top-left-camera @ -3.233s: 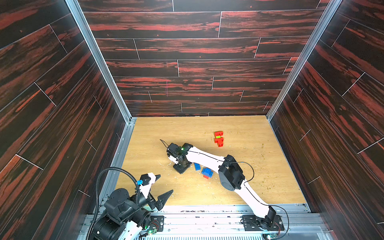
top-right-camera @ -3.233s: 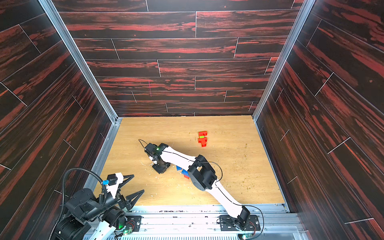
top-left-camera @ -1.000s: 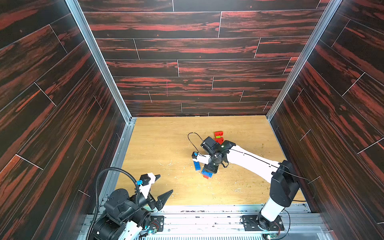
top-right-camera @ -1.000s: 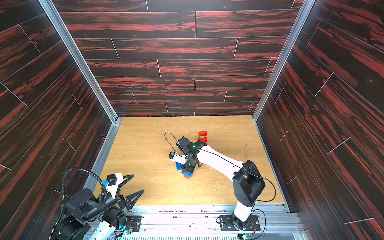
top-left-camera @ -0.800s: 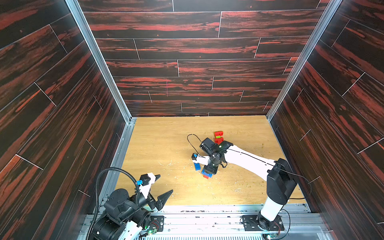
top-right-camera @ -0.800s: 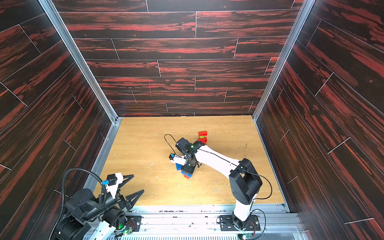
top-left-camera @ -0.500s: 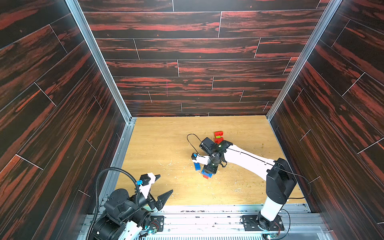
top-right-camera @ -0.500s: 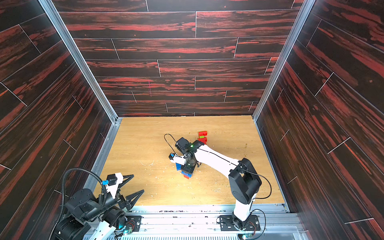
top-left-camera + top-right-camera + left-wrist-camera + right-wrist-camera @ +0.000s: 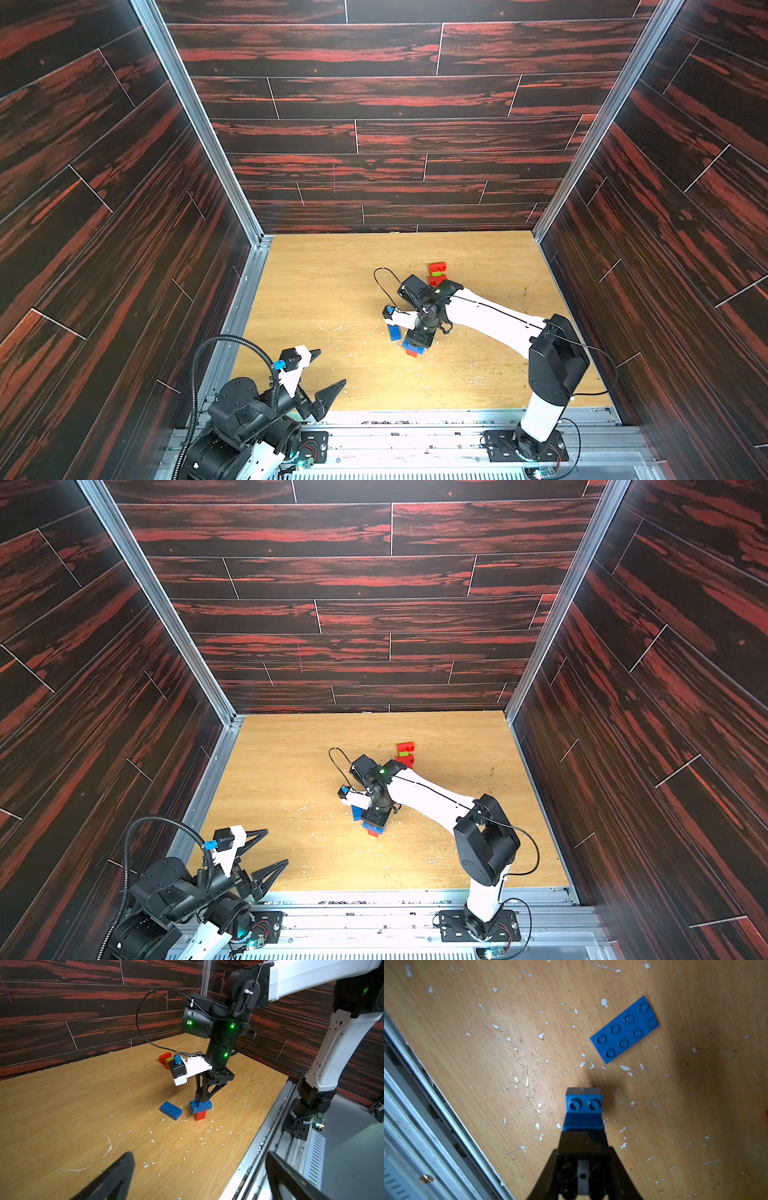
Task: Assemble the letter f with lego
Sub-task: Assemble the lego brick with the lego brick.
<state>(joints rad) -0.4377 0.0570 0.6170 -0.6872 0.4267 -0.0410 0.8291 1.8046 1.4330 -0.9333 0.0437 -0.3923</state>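
On tabletop (image 9: 316,291) centre, right fingers (image 9: 200,1089) clamped on blue brick (image 9: 583,1124) capping blue-on-red stack (image 9: 200,1108), flat blue brick (image 9: 170,1110) just beside, red-green stack (image 9: 436,268) behind; left fingers (image 9: 330,392) wide open, empty, at front-left edge.

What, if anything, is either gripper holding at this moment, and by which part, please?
The right gripper pinches the lego stack by its top blue brick; the left gripper is open and empty.

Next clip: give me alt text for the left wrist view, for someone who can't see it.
The right gripper, pointing down, is shut on a blue brick stacked on a red brick. A loose blue oblong brick lies beside the stack on the wooden table, a red-and-green cluster farther back. The left gripper, open, frames the foreground.
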